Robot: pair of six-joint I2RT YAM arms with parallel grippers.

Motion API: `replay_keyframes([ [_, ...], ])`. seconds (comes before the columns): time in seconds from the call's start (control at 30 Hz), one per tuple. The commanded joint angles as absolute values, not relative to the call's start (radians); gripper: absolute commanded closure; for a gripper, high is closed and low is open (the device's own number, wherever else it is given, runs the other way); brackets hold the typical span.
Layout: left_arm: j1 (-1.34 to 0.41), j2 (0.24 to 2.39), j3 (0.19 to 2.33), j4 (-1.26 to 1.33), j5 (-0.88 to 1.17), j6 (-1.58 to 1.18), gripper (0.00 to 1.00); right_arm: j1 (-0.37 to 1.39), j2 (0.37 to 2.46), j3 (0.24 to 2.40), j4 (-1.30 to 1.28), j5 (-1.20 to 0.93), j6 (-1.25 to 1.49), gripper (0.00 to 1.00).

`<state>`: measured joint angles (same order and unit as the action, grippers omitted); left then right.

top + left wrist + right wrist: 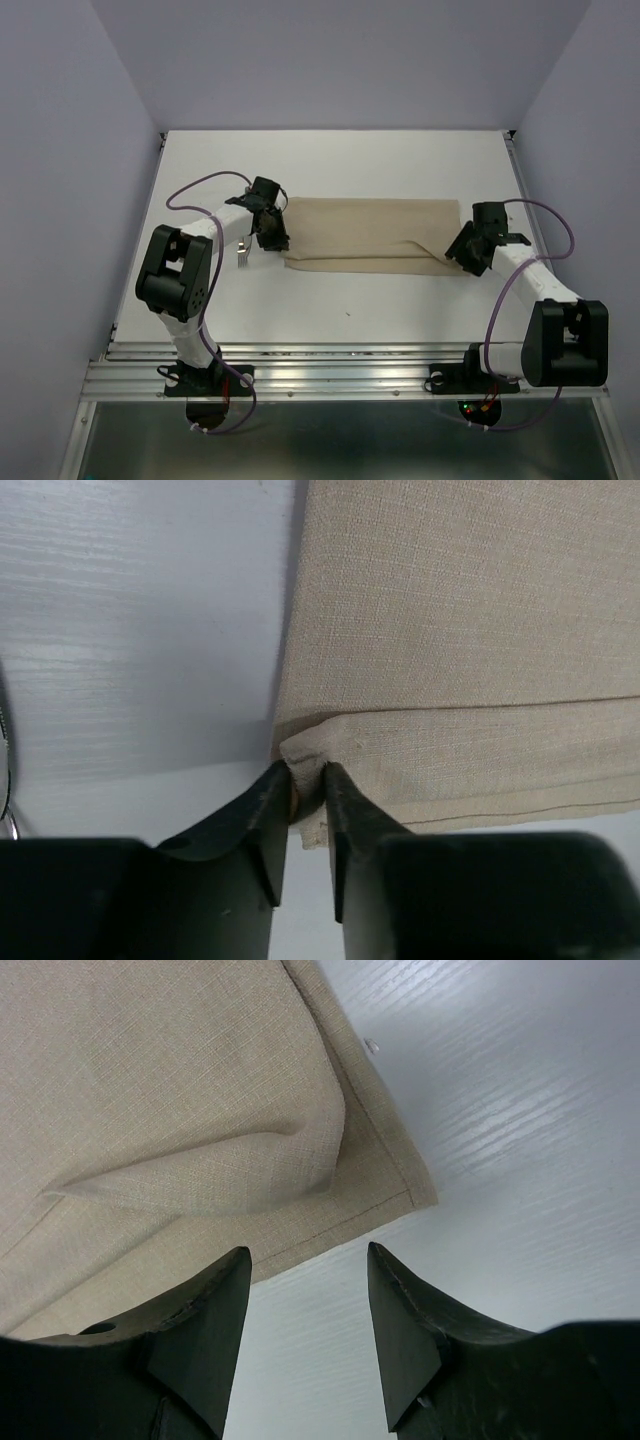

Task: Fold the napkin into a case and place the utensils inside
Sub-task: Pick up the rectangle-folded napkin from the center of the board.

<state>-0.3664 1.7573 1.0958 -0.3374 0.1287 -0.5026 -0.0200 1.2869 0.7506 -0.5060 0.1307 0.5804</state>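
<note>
Your left claw (306,783) is pinched shut on the near-left corner of the napkin (370,232), right where the folded-over layer meets the hem. Your right claw (308,1260) stands open over bare worktop (400,165), just short of the near-right corner, holding nothing. The napkin lies as a wide oblong across the middle of the worktop, between the two arms, with a loose ridge puckered up near its right end. To fold well, take the right corner at a matching depth, catching both layers, before you lift either side. Then raise both ends together and level, so the crease runs straight. A small silver piece (242,256) lies just left of the cloth; keep clear of it.
</note>
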Motion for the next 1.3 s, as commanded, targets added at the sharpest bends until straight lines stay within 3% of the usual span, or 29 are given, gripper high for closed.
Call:
replay_keyframes([
  [0.0, -0.367, 1.74, 1.137, -0.321, 0.118, -0.486, 0.8, -0.037, 1.253, 0.726, -0.526, 0.133, 0.586, 0.44],
  [0.2, -0.367, 1.717, 1.129, -0.307, 0.129, -0.485, 1.0, -0.037, 1.25, 0.713, -0.525, 0.117, 0.601, 0.44],
  [1.13, -0.367, 1.72, 1.12, -0.284, 0.158, -0.472, 1.0, -0.046, 1.411, 0.73, -0.298, 0.075, 0.549, 0.53],
  [1.27, -0.367, 1.723, 1.118, -0.282, 0.158, -0.472, 1.0, -0.046, 1.42, 0.73, -0.29, 0.061, 0.548, 0.63],
])
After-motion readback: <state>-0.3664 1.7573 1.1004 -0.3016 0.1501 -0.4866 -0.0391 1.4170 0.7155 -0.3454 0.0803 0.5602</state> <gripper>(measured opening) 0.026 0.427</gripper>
